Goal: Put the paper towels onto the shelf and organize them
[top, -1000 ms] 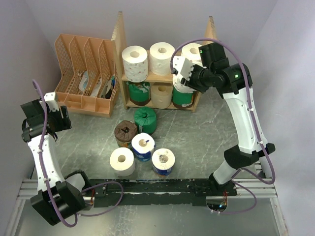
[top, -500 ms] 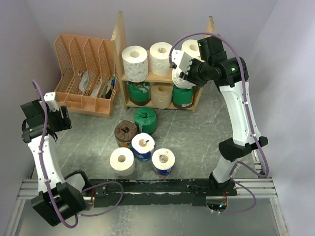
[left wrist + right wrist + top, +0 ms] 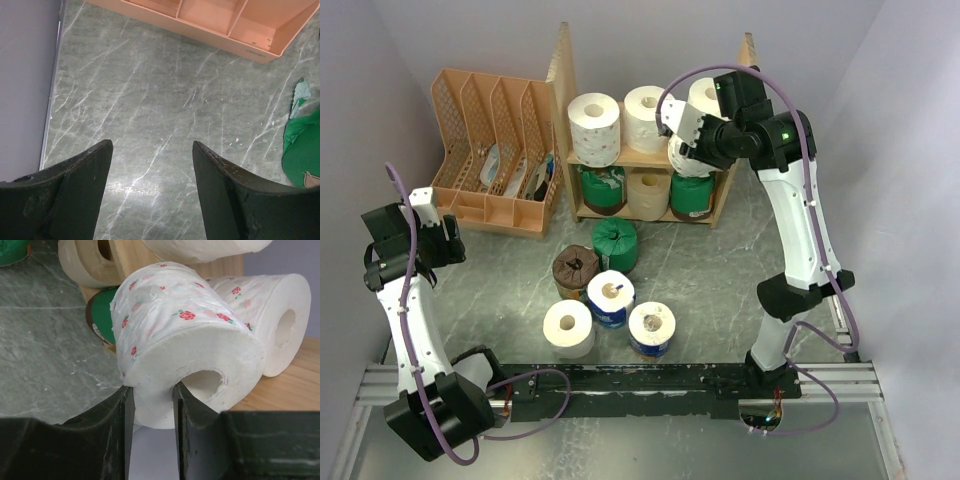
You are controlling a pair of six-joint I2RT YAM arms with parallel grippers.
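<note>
The right gripper point(image 3: 151, 392) pinches the wall of a flowered paper towel roll point(image 3: 190, 340), one finger in its centre hole, holding it at the front right end of the shelf point(image 3: 561, 90) top tier, just beside another flowered roll point(image 3: 280, 325). Well left of the shelf, the left gripper point(image 3: 152, 150) hangs spread and empty over the table point(image 3: 150, 90). Five more rolls point(image 3: 611, 298) stand in front of the shelf.

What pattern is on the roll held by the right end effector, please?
The roll is white with red flowers; right wrist view.

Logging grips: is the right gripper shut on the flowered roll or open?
Shut on it: the right gripper pinches the wall of the flowered roll.
</note>
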